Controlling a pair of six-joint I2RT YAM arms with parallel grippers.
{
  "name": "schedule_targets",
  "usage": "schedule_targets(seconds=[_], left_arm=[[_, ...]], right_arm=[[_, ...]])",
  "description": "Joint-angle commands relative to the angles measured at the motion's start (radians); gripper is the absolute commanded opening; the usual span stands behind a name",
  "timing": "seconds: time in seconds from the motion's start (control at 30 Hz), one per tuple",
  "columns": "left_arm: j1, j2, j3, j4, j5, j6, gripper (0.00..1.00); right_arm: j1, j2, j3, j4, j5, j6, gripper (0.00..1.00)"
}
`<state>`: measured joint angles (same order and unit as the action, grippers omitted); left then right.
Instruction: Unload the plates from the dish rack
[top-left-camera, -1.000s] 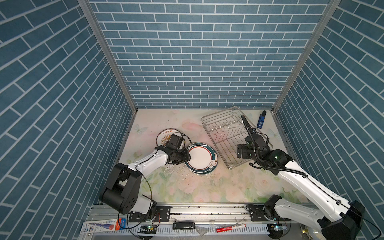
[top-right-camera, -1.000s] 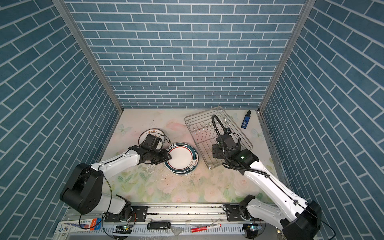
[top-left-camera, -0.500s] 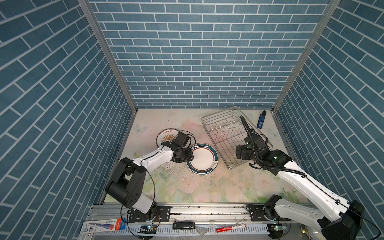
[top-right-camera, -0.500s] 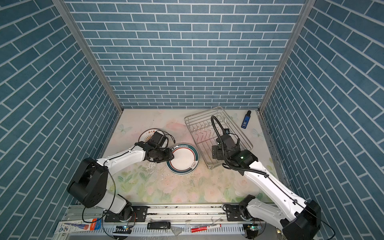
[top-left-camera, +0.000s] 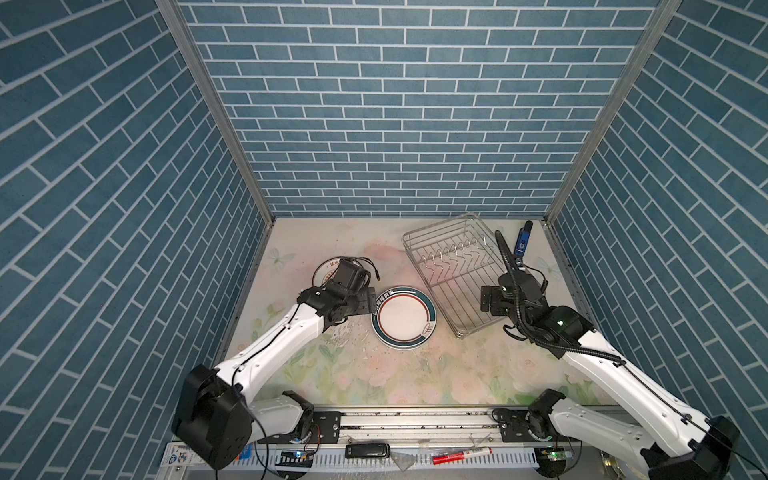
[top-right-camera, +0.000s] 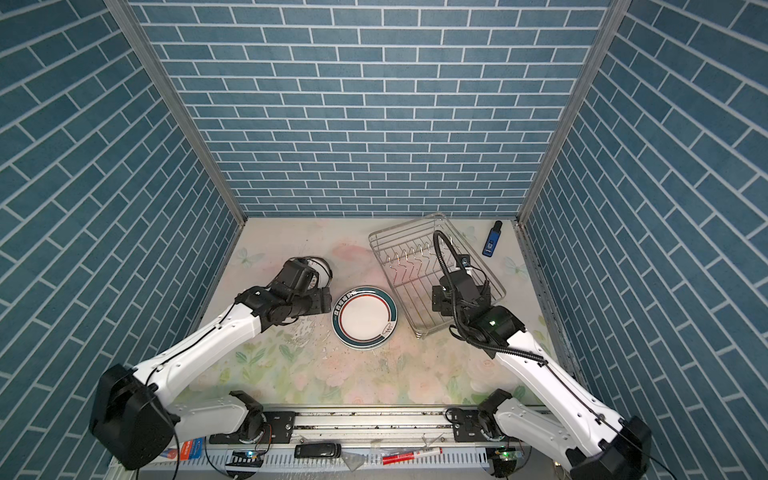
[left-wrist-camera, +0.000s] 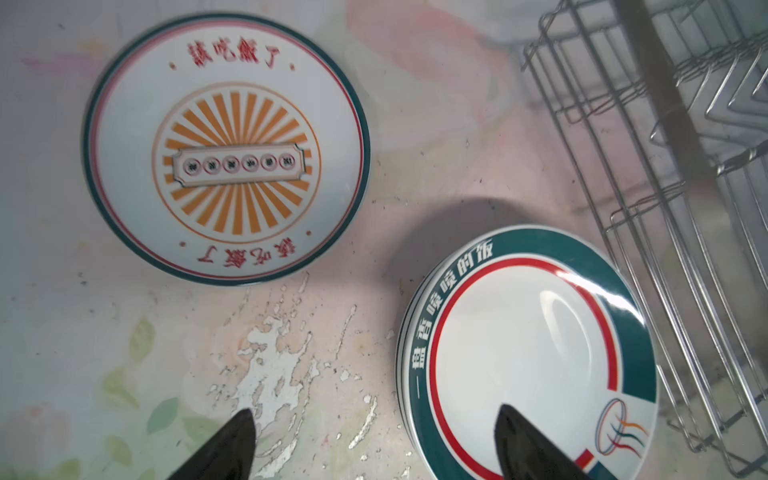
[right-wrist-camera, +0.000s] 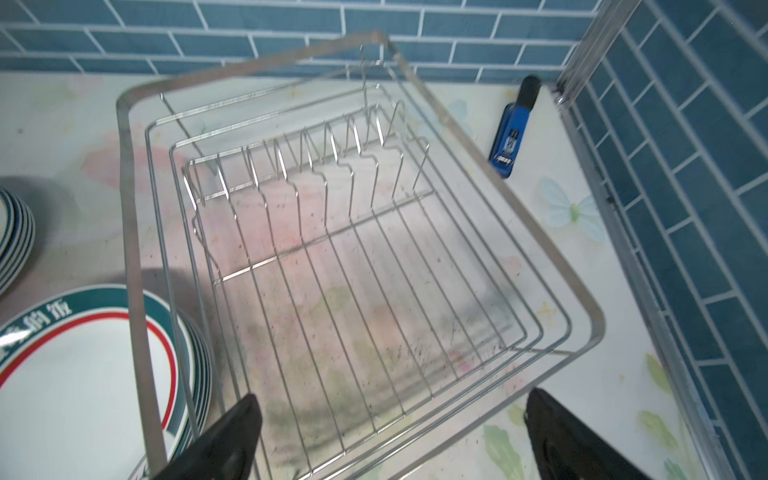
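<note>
My left claw (left-wrist-camera: 374, 413) stands wide, gripping nothing, one finger (left-wrist-camera: 523, 440) over the teal-banded stack of plates (left-wrist-camera: 528, 357) lying on the table (left-wrist-camera: 124, 353) just beside the dish rack (right-wrist-camera: 133, 208). A sunburst plate (left-wrist-camera: 226, 149) lies near it, apart. My right claw (right-wrist-camera: 392, 397) gapes wide above the bare rack's near end.

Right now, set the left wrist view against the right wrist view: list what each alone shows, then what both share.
Left wrist only: the printed face of the sunburst plate and the open left tool. Right wrist only: the blue capped item, the tiled wall, the full inside of the dish rack, its prongs holding no plate, and the open right tool. Both: the teal-banded plate stack lying beside the dish rack.
</note>
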<state>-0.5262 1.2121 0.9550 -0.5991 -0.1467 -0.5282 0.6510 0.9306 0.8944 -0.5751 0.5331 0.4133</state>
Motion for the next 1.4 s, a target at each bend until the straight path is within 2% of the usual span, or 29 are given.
schedule_targets(seconds=[0.0, 0.1, 0.23, 0.33, 0.37, 0.43, 0.5, 0.63, 0.77, 0.83, 0.9, 1.0, 1.23, 1.37], left_arm=[[0.010, -0.046, 0.055, -0.059, -0.173, 0.085, 0.99], [0.020, -0.081, 0.096, -0.070, -0.270, 0.122, 0.99], [0.035, -0.140, 0.097, -0.003, -0.378, 0.180, 0.99], [0.061, -0.187, 0.058, 0.115, -0.404, 0.251, 0.99], [0.069, -0.200, 0.043, 0.153, -0.411, 0.272, 0.99], [0.075, -0.219, 0.008, 0.224, -0.438, 0.312, 0.99], [0.080, -0.231, -0.018, 0.273, -0.482, 0.343, 0.99], [0.096, -0.242, -0.079, 0.341, -0.570, 0.406, 0.99], [0.138, -0.267, -0.230, 0.553, -0.516, 0.462, 0.99], [0.170, -0.294, -0.329, 0.680, -0.460, 0.489, 0.99], [0.229, -0.322, -0.440, 0.818, -0.401, 0.515, 0.99], [0.316, -0.349, -0.544, 0.933, -0.321, 0.511, 0.99], [0.366, -0.217, -0.636, 1.134, -0.266, 0.541, 0.99], [0.390, -0.160, -0.701, 1.266, -0.219, 0.560, 0.99]], right_arm=[[-0.009, -0.059, 0.003, 0.047, 0.148, -0.045, 0.99], [-0.017, -0.093, 0.034, 0.070, 0.234, -0.068, 0.99], [-0.027, -0.078, 0.062, 0.120, 0.419, -0.103, 0.99], [-0.038, -0.059, 0.004, 0.285, 0.480, -0.282, 0.99], [-0.040, -0.055, -0.038, 0.381, 0.500, -0.380, 0.99], [-0.046, -0.057, -0.094, 0.491, 0.456, -0.507, 0.99], [-0.069, -0.064, -0.126, 0.571, 0.457, -0.499, 0.99], [-0.111, -0.102, -0.219, 0.687, 0.318, -0.524, 0.99], [-0.203, -0.135, -0.475, 1.118, 0.123, -0.622, 0.99], [-0.260, -0.121, -0.513, 1.103, 0.077, -0.619, 0.99], [-0.306, -0.101, -0.538, 1.084, 0.088, -0.541, 0.99], [-0.349, -0.086, -0.603, 1.124, 0.025, -0.497, 0.99], [-0.405, 0.059, -0.641, 1.187, -0.032, -0.424, 0.99], [-0.436, 0.113, -0.644, 1.176, -0.104, -0.443, 0.99]])
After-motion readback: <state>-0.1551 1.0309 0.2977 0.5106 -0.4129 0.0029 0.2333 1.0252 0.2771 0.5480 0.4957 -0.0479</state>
